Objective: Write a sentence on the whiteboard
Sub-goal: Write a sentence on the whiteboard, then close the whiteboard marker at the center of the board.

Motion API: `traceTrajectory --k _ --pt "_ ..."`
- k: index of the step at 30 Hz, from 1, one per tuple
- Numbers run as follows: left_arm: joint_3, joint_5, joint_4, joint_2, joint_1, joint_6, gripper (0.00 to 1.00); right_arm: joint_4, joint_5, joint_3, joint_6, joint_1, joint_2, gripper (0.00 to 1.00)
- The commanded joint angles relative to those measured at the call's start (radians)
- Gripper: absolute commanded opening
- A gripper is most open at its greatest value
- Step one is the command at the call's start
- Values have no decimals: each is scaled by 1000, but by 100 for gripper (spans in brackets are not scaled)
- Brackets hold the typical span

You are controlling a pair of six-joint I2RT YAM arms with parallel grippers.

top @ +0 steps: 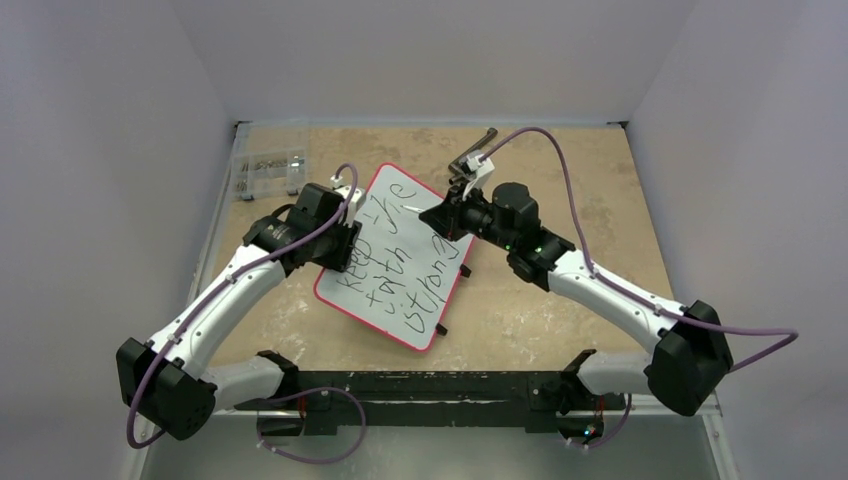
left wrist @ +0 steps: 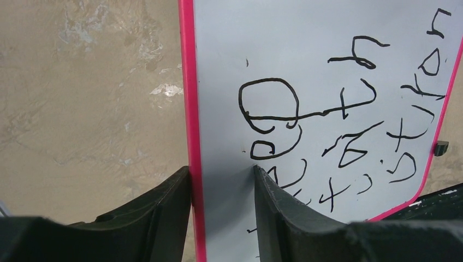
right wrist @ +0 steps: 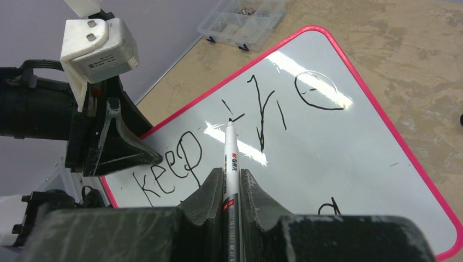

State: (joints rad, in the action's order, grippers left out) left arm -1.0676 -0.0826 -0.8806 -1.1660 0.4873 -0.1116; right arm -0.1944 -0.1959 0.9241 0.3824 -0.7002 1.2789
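A: Pose of arms?
B: Left gripper point(left wrist: 221, 210): reaching in from the left, jaws part-open astride the whiteboard point(top: 368, 320) rim, gripping nothing. Right gripper point(right wrist: 232, 174): closed on marker point(right wrist: 230, 153), tip by "the".
A: Surroundings?
B: Clear parts box point(top: 268, 172) far left on table point(top: 560, 200), well apart from board.
A: Orientation of sentence point(top: 395, 262)?
B: Three lines running away from the bases, leaning right; board mid-table.
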Motion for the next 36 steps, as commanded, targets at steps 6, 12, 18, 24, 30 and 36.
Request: traceTrajectory --k 6,12,18,24,30,36 --pt "-15 68 -70 0 16 13 44 23 78 0 -11 -2 -64 0" --pt "-17 129 -77 16 31 -37 45 49 107 -1 -28 0 -88 0" --pt "-10 166 -53 6 63 -104 45 75 128 2 -40 1 -111 0" --pt "-24 185 -11 -38 102 -147 45 105 164 7 -55 3 -141 0" --pt "-83 195 28 -112 156 -175 45 156 237 15 -84 5 -175 0" --pt "-169 193 54 -208 215 -187 45 205 320 25 -114 14 -209 0"
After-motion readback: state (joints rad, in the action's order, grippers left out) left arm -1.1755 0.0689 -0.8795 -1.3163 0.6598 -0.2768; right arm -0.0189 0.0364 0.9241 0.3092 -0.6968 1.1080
